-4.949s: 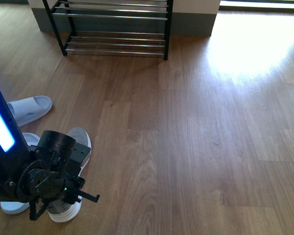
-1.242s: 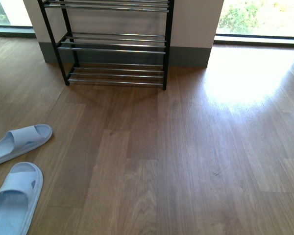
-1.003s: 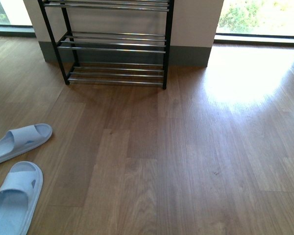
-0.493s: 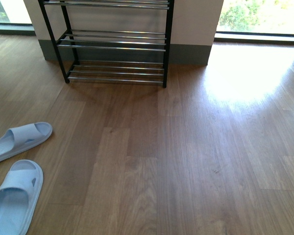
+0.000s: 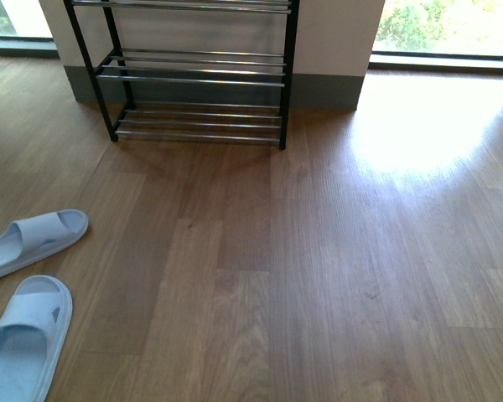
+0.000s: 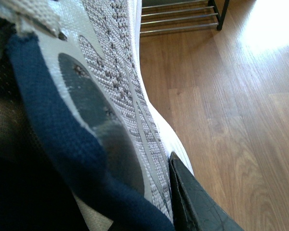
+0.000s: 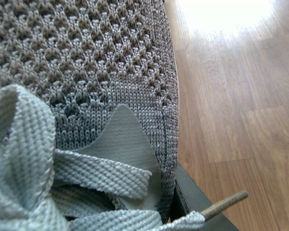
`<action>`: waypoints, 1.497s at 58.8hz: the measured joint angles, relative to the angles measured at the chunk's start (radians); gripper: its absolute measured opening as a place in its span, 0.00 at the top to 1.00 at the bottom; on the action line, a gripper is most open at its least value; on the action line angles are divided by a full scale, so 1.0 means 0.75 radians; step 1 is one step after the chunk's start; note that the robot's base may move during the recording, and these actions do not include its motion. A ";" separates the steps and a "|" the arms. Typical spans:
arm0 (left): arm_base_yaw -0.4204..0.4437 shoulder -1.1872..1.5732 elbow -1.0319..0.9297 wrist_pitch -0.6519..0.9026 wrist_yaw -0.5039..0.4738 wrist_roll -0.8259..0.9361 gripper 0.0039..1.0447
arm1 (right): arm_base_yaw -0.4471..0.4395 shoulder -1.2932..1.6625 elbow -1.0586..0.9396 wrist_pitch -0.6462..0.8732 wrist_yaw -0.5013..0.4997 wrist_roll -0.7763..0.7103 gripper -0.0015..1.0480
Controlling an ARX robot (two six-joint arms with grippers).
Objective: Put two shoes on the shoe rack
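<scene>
grey sneakers point(image 6: 111, 72) held; blue slides point(image 5: 27, 335) lie apart from shoe rack point(image 5: 197, 81).

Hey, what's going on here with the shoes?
The left gripper holds one grey sneaker and the right gripper holds the other sneaker, both up off the floor. The shoe rack ahead is bare on the tiers that show. Two blue slides lie on the floor.

Bare floor point(image 5: 318, 251) lies open from the near edge to the shoe rack point(image 5: 197, 79) at its far edge; far slide point(image 5: 33, 241) and near slide point(image 5: 27, 335) crowd the left edge.
</scene>
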 joint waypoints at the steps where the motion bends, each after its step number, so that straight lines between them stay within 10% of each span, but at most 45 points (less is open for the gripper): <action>1: 0.001 0.000 0.000 0.000 0.000 0.000 0.98 | 0.000 -0.001 0.000 0.000 -0.001 0.000 0.96; 88: -0.004 0.001 -0.002 -0.002 0.009 0.006 0.98 | -0.001 -0.001 -0.001 0.000 -0.002 0.001 0.96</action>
